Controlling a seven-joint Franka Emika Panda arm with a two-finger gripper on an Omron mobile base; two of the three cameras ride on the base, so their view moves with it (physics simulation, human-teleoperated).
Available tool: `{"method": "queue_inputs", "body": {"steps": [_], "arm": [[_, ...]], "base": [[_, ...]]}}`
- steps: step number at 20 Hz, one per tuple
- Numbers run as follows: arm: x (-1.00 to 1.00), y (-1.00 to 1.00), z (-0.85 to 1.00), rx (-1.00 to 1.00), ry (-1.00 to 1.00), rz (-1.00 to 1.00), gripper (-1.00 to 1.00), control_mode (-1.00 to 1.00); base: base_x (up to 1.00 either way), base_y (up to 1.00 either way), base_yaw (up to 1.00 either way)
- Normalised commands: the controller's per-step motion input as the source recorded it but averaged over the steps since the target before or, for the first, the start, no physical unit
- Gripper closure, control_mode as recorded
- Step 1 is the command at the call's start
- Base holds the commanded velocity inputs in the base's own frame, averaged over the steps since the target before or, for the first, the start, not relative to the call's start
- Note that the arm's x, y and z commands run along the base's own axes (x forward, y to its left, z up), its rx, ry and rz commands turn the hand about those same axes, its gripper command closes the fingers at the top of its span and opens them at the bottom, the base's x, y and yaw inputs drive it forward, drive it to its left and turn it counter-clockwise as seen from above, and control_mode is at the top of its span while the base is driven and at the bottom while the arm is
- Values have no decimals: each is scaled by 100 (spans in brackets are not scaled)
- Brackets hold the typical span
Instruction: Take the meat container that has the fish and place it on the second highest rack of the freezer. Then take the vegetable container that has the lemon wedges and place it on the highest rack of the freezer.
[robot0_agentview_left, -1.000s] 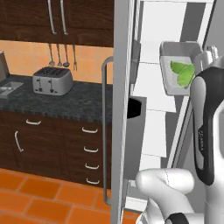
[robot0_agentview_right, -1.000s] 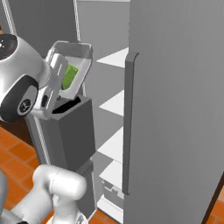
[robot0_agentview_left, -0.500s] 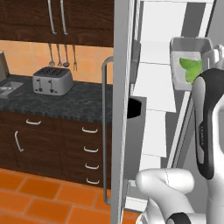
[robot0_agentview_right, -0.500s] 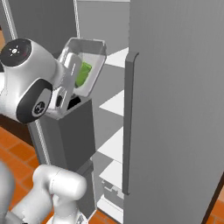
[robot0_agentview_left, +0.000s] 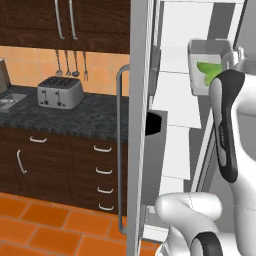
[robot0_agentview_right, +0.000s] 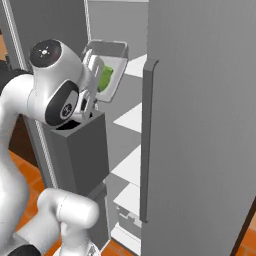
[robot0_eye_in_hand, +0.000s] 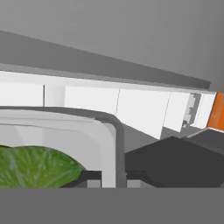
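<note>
I hold the vegetable container (robot0_agentview_left: 209, 64), a shallow grey tray, tilted steeply and high up in front of the open freezer's white shelves (robot0_agentview_left: 181, 102). The green lemon wedges (robot0_agentview_left: 209, 71) lie against its lower side. My gripper (robot0_agentview_left: 236, 56) is shut on the tray's rim. In the right base view the vegetable container (robot0_agentview_right: 108, 69) with the lemon wedges (robot0_agentview_right: 104, 79) sits level with the upper shelves (robot0_agentview_right: 133, 117), my gripper (robot0_agentview_right: 95, 67) at its near edge. The hand view has the tray rim (robot0_eye_in_hand: 111, 140) pinched by the gripper (robot0_eye_in_hand: 114, 179), with a lemon wedge (robot0_eye_in_hand: 35, 167) inside. The meat container and fish are out of view.
The freezer's left door carries a long bar handle (robot0_agentview_left: 120, 145) and a dark door bin (robot0_agentview_right: 80, 150). The grey right door (robot0_agentview_right: 200, 125) stands close beside the arm. A toaster (robot0_agentview_left: 60, 92) sits on the dark counter (robot0_agentview_left: 75, 112) to the left, above drawers.
The arm has lifted the vegetable container a little higher and carried it further toward the freezer's shelves, turning it more upright. The grip has stayed shut.
</note>
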Motion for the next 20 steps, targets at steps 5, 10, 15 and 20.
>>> {"method": "queue_inputs", "body": {"steps": [5,10,15,20], "arm": [[57,-8,4,0,3,3,100,-100],[62,-1,7,0,7,1,100,-100],[50,-16,6,0,4,3,100,-100],[55,-9,5,0,4,0,100,-100]], "base": [[0,0,0],[0,0,0],[0,0,0],[0,0,0]]}}
